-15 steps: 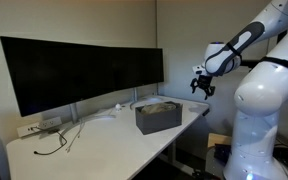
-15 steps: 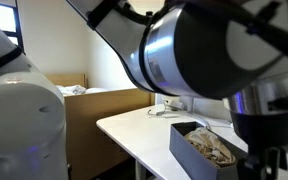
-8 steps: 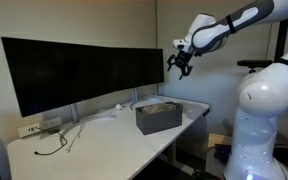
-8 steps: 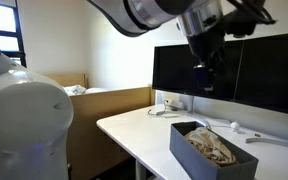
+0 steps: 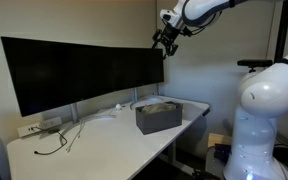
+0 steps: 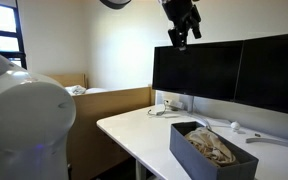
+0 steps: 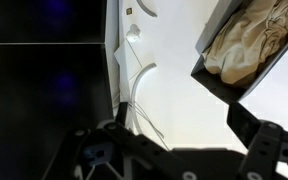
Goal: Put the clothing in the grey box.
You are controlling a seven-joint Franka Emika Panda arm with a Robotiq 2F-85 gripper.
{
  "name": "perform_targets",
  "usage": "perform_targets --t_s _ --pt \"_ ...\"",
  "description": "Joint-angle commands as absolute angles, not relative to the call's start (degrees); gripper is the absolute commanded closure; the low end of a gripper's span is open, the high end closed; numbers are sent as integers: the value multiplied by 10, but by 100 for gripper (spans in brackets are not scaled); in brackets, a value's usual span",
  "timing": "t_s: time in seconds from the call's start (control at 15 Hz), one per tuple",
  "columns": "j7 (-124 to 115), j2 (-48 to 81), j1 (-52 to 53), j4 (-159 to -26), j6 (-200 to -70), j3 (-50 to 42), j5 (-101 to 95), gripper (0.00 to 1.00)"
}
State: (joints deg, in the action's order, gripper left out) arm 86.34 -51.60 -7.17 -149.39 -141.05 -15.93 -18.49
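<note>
Item count, as observed:

- Desk [image 5: 114, 142]: one, visible in both exterior views [image 6: 134, 128].
- Monitors [image 5: 84, 70]: two, mounted side by side; the seam between them was visible in an exterior view [image 6: 234, 72].
- Monitor stands [image 5: 134, 97]: two.
- Grey box [image 5: 160, 120]: one, visible in all three views [image 6: 187, 155] [image 7: 234, 92].
- Clothing [image 6: 212, 147]: one bundled item, inside the grey box [image 7: 249, 40].
- Robot arm [image 5: 209, 8]: one.
- Gripper [image 5: 165, 38]: one [image 6: 181, 28].
- Cables [image 5: 50, 145]: at least two, one dark and one white; the exact number could not be determined.
</note>
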Motion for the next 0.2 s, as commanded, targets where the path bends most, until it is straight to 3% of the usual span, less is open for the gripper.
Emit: perform_targets --t_s 0.0,0.13 --pt "861 -516 -69 -1493 -1408 -164 -188 0" --pt "861 -515 -69 -1493 -1408 -165 -187 0"
